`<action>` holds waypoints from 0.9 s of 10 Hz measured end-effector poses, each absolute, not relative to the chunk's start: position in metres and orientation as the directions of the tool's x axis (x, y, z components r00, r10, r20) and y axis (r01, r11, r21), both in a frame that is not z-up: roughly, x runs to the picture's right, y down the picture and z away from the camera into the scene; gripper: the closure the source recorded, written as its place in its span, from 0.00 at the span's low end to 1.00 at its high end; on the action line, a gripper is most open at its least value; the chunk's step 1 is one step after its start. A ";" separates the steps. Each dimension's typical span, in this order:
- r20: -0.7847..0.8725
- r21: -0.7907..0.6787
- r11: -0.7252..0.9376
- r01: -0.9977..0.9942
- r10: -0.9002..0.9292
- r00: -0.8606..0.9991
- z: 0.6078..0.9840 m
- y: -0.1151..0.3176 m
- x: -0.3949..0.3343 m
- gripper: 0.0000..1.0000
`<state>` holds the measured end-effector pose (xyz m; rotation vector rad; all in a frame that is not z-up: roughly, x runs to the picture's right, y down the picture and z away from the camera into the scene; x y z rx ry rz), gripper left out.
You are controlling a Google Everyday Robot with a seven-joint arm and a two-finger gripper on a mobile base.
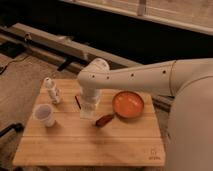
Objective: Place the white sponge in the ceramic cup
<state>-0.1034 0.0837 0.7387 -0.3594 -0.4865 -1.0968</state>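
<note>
Biggest thing in your view was the arm (150,77): one pale arm, filling the right edge of the frame and stretching leftward across the middle. Its wrist bent sharply at centre frame and pointed straight down at the table.

Under it lay one wooden table (100,145), taking up the lower half of the frame.

Next down in size, one orange dish (128,104), round, just right of centre and near the wrist but apart from it.

Then one ceramic cup (45,115), upright at the lower left, well apart from the wrist. One slim white bottle (51,90) stood just above it, at left.

Your gripper (88,111) hung well above the table at centre, left of the dish. Its fingers were pressed narrow on a pale block at their tips, and as far as the view showed, that was the white sponge (86,115), one only, lifted off the table and not in the cup.

Smallest of all: one reddish-brown piece (104,120) just lower right of the gripper, and one dark block (77,101) with a reddish edge just to its left.
</note>
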 end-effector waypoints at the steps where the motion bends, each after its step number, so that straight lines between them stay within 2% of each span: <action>1: 0.531 -0.022 0.401 0.916 -0.771 0.350 0.739 0.081 -0.118 0.98; 9: 0.399 0.200 0.169 0.965 -0.914 0.077 0.731 0.048 -0.284 0.98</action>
